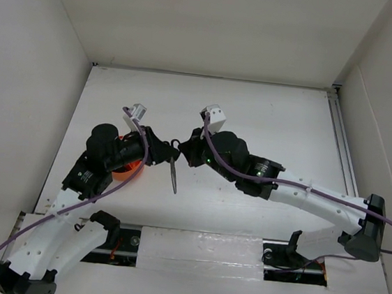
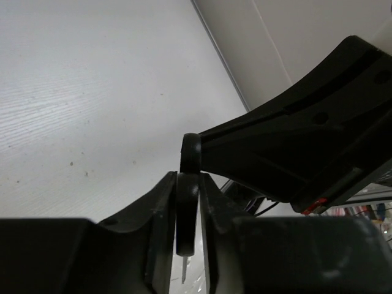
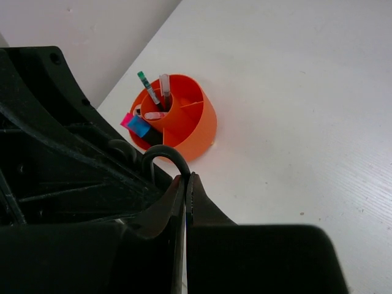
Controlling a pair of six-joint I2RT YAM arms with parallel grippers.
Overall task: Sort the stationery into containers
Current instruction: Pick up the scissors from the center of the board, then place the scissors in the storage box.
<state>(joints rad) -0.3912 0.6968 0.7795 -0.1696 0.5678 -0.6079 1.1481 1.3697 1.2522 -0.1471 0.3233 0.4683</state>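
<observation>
1. your counter (image 1: 269, 119) is a plain white board with a matt finish. the left wrist view shows a faint grain and a few small dark specks on it.
2. white walls (image 1: 216, 23) close it in on the left, far and right sides, so you are working inside a shallow white box.
3. a pale rail (image 1: 344, 155) runs along the counter's right edge, just beside the right wall.
4. a pale shiny strip (image 1: 199, 247) lies along the near edge, with a dark slot at each end of it.
5. the scissors (image 1: 174, 178) are off the counter, held up left of the middle. in the top view the handles are on the far side and the closed blades run toward the near edge.
6. your left tool (image 2: 185, 184) is closed on a black scissor handle, with one finger pressed to each side of it.
7. your right tool (image 3: 185, 184) is pinched tight and a handle loop comes out right at its tips, so it grips the scissors too. the two tools meet tip to tip.
8. the cup (image 3: 196, 122) stands upright on the counter near the left wall. in the top view it is partly hidden under the left arm (image 1: 103, 162), and it is near the scissors but apart from them.
9. the cup is divided inside. pens (image 3: 164, 89) stand up in it, and a pink highlighter (image 3: 127, 120) and a blue highlighter (image 3: 139, 127) lean out side by side at its rim.
</observation>
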